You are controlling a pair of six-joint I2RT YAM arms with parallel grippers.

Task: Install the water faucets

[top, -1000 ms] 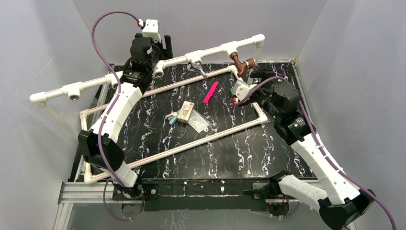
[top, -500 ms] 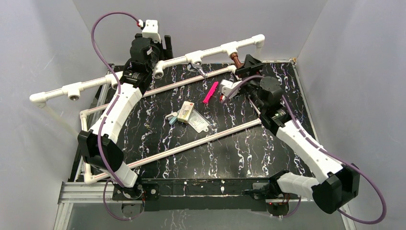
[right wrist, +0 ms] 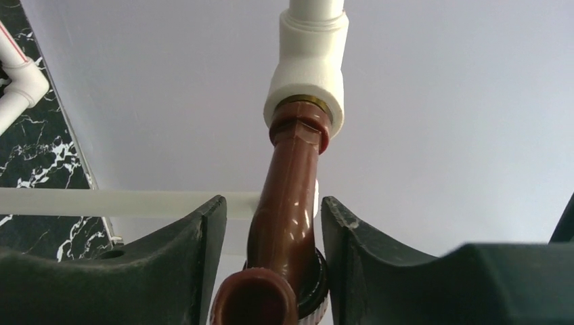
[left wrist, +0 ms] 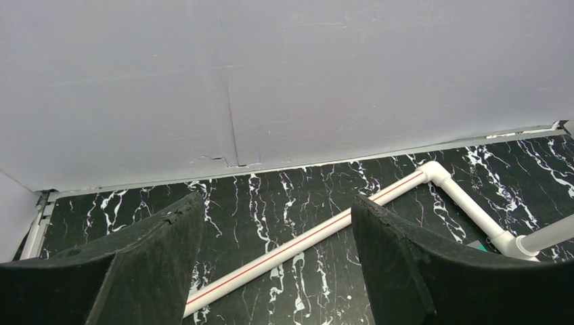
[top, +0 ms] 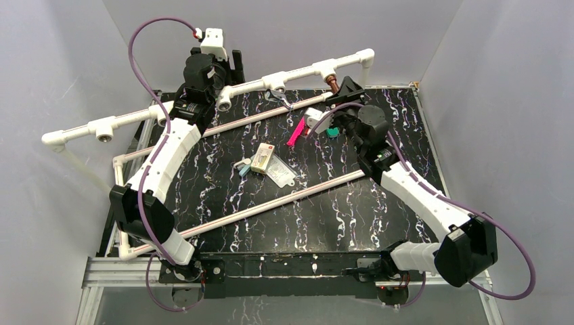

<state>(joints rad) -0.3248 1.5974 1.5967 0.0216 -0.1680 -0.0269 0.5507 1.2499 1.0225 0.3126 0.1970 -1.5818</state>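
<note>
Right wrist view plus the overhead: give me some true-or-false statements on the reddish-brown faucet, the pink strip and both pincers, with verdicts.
1. The dark reddish-brown faucet with the bent spout has its threaded end in a white pipe tee socket. True.
2. The right pincer has one finger on either side of that faucet. True.
3. The left pincer is shut. False: its fingers stand wide apart with nothing between them.
4. The right pincer holds the pink flat strip. False: the strip lies on the black marbled table, apart from both pincers.
</note>
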